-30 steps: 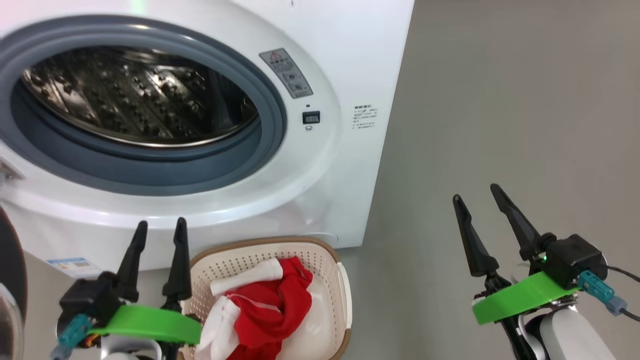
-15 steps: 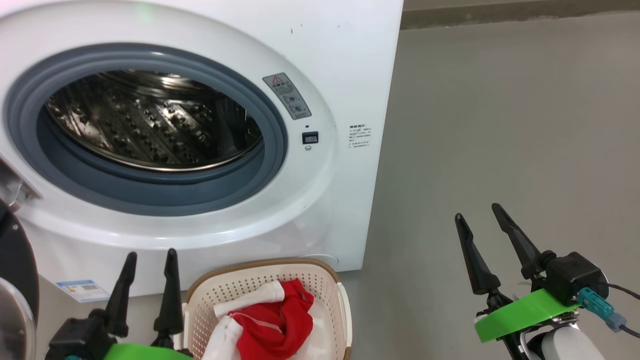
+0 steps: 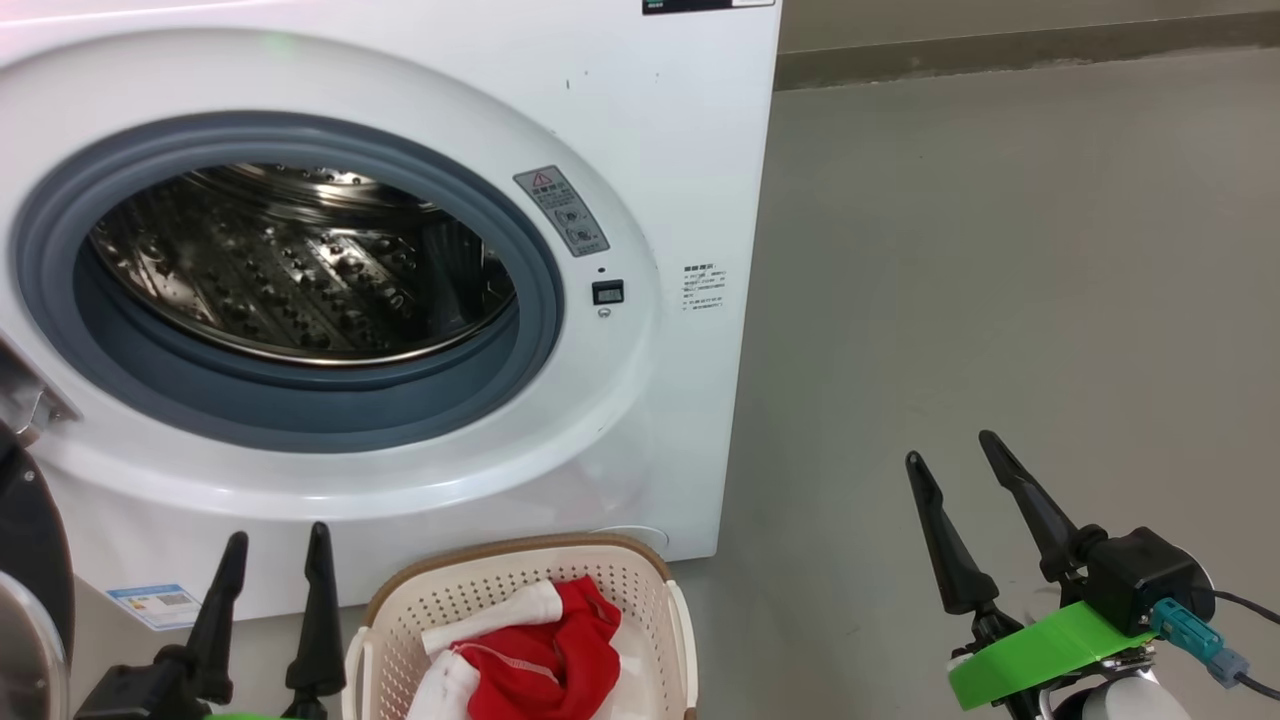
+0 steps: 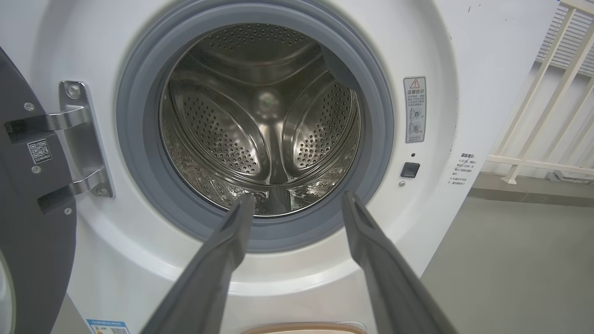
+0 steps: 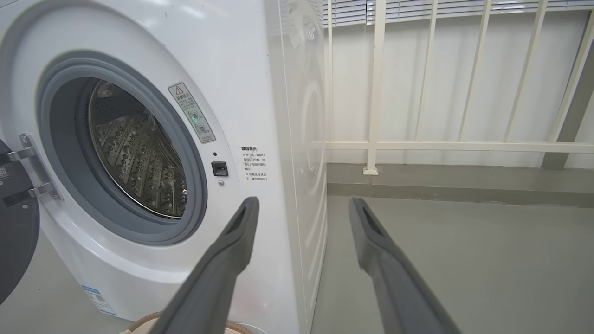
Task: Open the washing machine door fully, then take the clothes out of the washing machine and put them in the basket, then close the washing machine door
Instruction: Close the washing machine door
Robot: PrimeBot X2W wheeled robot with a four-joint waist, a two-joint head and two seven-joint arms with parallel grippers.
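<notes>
The drum [image 4: 260,120] looks empty, the clothes [image 3: 545,655] lie in the basket [image 3: 470,600] at six o'clock, left gripper [image 3: 279,535] and right gripper [image 3: 950,449] gape empty, so only the washing machine door [image 3: 28,560] at eight o'clock needs closing.

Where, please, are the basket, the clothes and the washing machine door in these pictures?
basket [image 3: 460,585]: head view, perforated back wall.
clothes [image 3: 550,665]: head view, red fabric.
washing machine door [image 4: 32,260]: left wrist view, dark inner face.
</notes>
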